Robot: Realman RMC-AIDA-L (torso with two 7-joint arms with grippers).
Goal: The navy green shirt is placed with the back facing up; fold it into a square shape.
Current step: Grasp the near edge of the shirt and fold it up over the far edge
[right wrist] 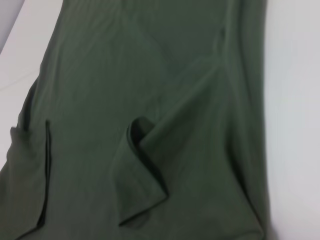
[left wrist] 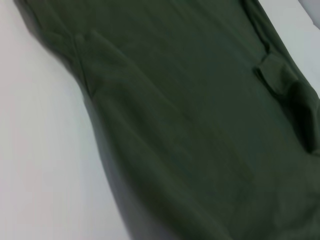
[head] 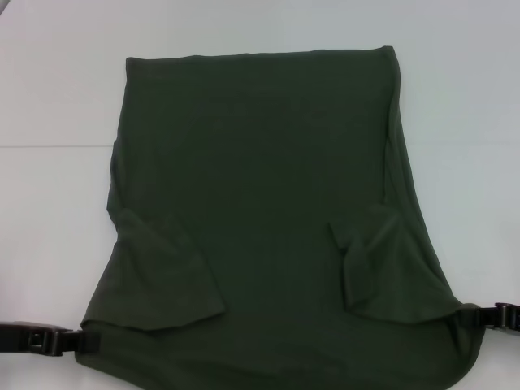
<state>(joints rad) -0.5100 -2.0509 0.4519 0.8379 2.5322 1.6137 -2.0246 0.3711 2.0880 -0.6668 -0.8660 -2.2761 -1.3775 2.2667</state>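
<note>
Both grippers' fingers (head: 88, 341) (head: 479, 315) pinch shirt (head: 260, 203) shoulders.

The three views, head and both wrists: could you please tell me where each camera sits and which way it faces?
Head view: above, looking forward and down at the navy green shirt on the white table; left gripper and right gripper at its near corners.
Left wrist view: low, facing across the shirt; no robot parts.
Right wrist view: low, facing the folded-in sleeve; no robot parts.
All share the shirt.
</note>
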